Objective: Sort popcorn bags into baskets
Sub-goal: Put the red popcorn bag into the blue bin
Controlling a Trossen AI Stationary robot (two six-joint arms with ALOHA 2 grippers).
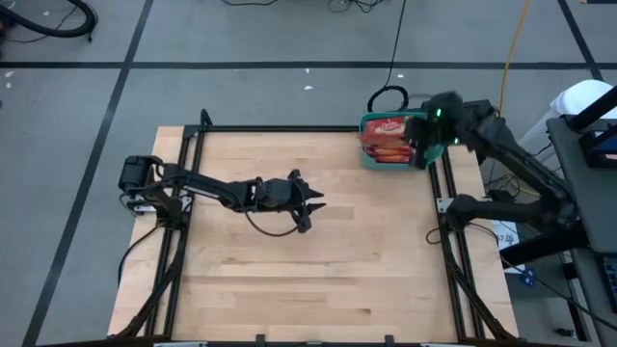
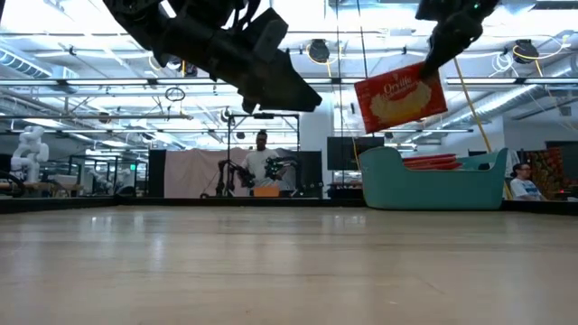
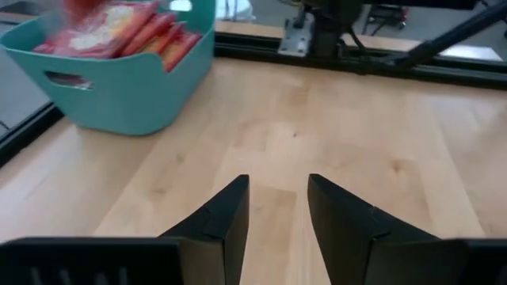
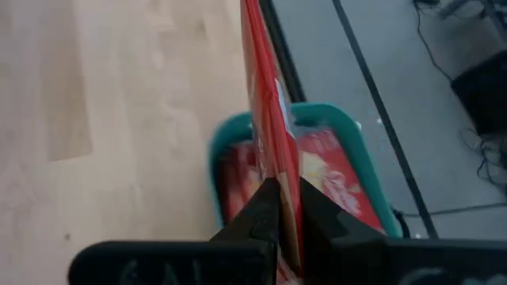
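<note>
My right gripper [image 4: 285, 207] is shut on a red popcorn bag [image 2: 400, 97], which hangs in the air over the teal basket [image 2: 433, 185] at the table's far right corner. The bag's face shows yellow popcorn and white lettering. Several more red bags [image 3: 119, 32] lie in the basket [image 1: 370, 154]. My left gripper [image 3: 277, 182] hovers open above the bare wood near the table's middle [image 1: 313, 207], with nothing between its fingers, pointing toward the table's right edge. My right gripper pinches the bag between its two fingers at the bag's upper edge, near a top corner [image 2: 432, 74]. In the right wrist view the bag stands edge-on between the fingers [image 4: 279, 186]. The fingers slant down from above. The bag hangs tilted below them, clear of the basket.
A black metal frame [image 1: 289, 128] runs along the table's edges, and the basket stands just inside its far right corner. The wooden top [image 1: 318, 280] between my left gripper and the near edge is bare. A person [image 2: 261, 167] stands far off in the room.
</note>
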